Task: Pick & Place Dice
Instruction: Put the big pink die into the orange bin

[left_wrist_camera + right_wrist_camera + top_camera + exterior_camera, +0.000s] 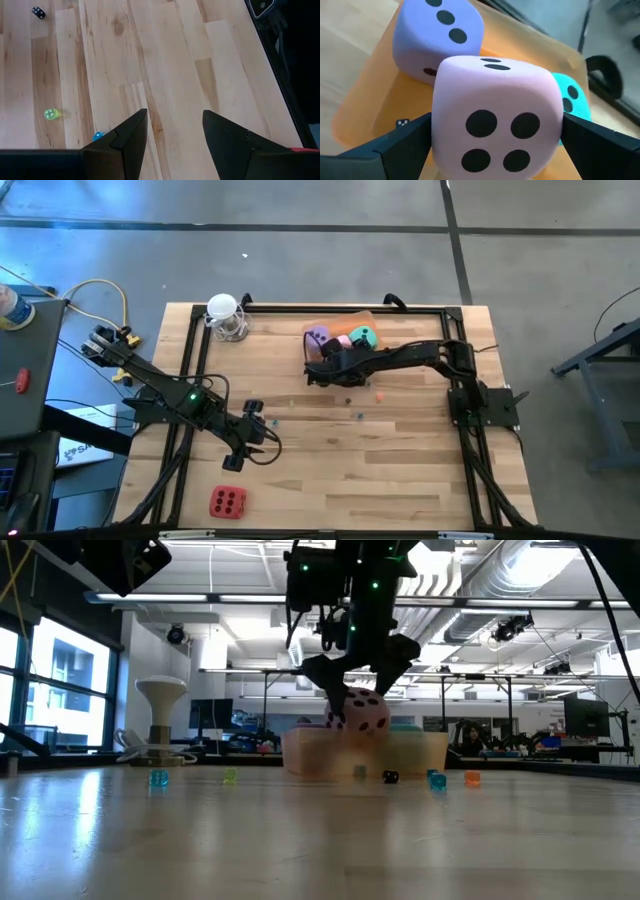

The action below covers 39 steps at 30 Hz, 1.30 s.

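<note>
4 large soft dice with rounded corners. The pink die (495, 120) sits between the right tool's 2 fingers, a face of 4 black pips turned toward the wrist camera and 2 pips on the face above it; in the low view it hangs just above the orange tray (365, 95) at the far middle of the table (400, 470). The purple die (437, 37) rests in the tray behind it, 3 dark pips on top. The teal die (572, 97) rests in the tray beside them. The red die (228, 502) lies alone near the front left edge of the table, showing dark pips.
</note>
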Motion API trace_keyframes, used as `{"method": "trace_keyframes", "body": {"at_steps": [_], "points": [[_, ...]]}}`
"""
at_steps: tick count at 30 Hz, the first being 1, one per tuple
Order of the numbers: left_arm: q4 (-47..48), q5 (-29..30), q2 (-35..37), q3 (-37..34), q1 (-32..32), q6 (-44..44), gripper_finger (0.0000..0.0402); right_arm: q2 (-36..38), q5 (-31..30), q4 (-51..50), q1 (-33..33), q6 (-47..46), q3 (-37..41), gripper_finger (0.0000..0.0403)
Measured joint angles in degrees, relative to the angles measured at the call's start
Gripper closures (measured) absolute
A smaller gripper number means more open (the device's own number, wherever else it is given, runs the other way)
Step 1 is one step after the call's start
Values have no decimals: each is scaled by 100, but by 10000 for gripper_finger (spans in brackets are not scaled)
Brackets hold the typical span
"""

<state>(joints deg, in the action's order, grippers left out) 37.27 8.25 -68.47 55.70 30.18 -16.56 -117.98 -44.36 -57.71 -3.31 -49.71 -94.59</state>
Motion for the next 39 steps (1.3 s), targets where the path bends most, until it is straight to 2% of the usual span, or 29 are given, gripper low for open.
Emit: {"method": "trace_keyframes", "body": {"at_steps": [6, 13, 20, 24, 25, 29, 33, 36, 39], "points": [[5, -1, 0, 0, 0, 1, 218, 147, 532, 45, -174, 1, 4, 3], [3, -2, 0, 0, 0, 4, 218, 228, 1477, 194, -305, -22, -7, 3], [3, -4, -1, 0, -1, 7, 218, 228, 1412, 257, -306, -16, -4, 3], [5, -7, 0, 0, -1, 7, 218, 287, 865, 263, -255, 1, -2, 3], [4, -7, 0, 0, -1, 8, 218, 291, 894, 276, -238, 20, -3, 3], [4, -7, 0, 0, -1, 9, 218, 289, 1709, 267, -328, 339, -2, 3], [3, -7, 0, 0, -1, 11, 218, 351, 1772, 275, -398, 299, 3, 3], [4, -7, 0, 0, -1, 11, 218, 525, 1579, 384, -379, 257, -9, 3], [19, -7, 0, 0, 0, 11, 218, 668, 1618, 405, -376, 550, -7, 3]]}}
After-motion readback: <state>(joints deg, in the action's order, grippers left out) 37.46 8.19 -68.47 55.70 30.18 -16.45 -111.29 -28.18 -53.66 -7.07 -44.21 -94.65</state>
